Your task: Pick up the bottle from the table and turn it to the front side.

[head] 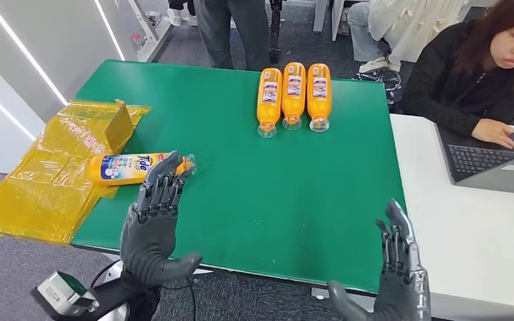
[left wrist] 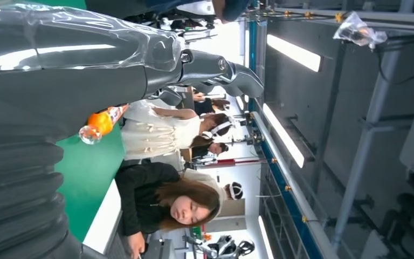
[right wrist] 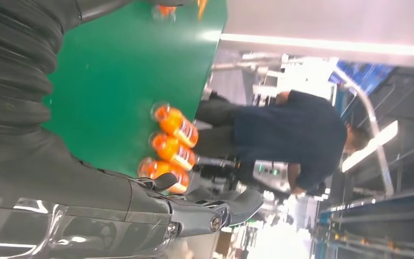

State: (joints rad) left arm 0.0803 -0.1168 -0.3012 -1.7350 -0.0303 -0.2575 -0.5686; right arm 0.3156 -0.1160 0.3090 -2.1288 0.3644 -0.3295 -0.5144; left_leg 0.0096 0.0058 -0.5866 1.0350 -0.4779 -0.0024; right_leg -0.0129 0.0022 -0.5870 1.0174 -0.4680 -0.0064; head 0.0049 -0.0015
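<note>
Green table [head: 241,187] across most of head view, white desk [head: 468,221] butted against its right edge. Yellow plastic sheeting [head: 40,180] draped off table's left side, folded flap standing near far corner. Seated person in black top [head: 468,73] at white desk, hand beside laptop [head: 502,164]; others standing beyond far edge of table.

Left hand [head: 152,224] over table's near-left area, raised, fingers pointing up & forward, fingertips over neck end of Tide bottle [head: 130,167]; no contact. Nothing gripped, hand open. Bottle on its side at table's left edge, partly on the sheeting, blue/white label up, clear cap toward table centre. In left wrist view, one far-centre bottle's orange neck & clear cap [left wrist: 98,125] poking out beside the hand.

Right hand [head: 398,267] near table's front-right corner, fingers spread & pointing up, holding nothing, open.

Row of three orange bottles [head: 294,95] lying side by side at far-centre, touching, caps toward robot; well apart from Tide bottle. Same three in right wrist view [right wrist: 172,148].
</note>
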